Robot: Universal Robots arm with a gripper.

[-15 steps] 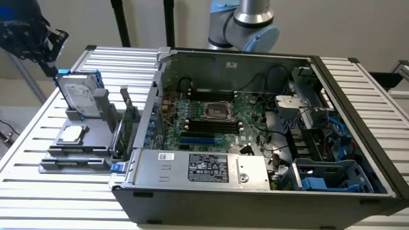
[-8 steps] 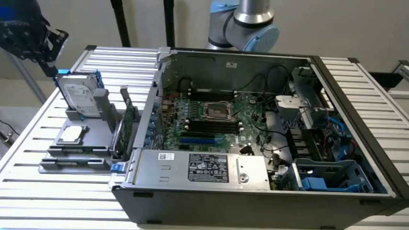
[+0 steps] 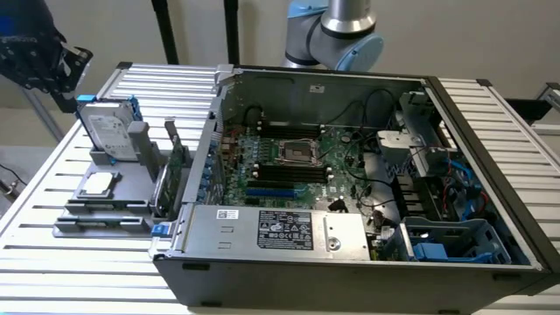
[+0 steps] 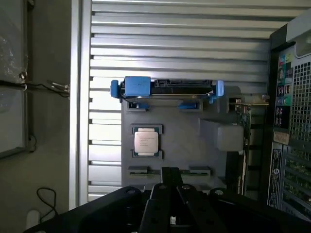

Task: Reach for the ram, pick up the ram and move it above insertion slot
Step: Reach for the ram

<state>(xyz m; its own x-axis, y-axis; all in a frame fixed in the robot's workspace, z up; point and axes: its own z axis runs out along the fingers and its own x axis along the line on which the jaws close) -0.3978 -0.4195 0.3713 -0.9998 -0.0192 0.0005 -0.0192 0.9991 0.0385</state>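
Ram: the ram (image 3: 162, 191) stands on edge in the grey holder (image 3: 131, 197), just beside the computer case (image 3: 350, 275), at the exterior view's left.
Gripper: the gripper (image 3: 39, 56) hangs far left, well apart from it.
Jaws: they are shut, holding nothing.
Reach: I judge you should line up along the stick and stay clear of the taller card (image 3: 180, 161) touching-close behind.

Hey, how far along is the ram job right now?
Nothing is done yet. The ram stands untouched in the gray holder beside the case. The gripper hangs at the exterior view's far left, well clear of it. Reach, pick-up and move all remain.
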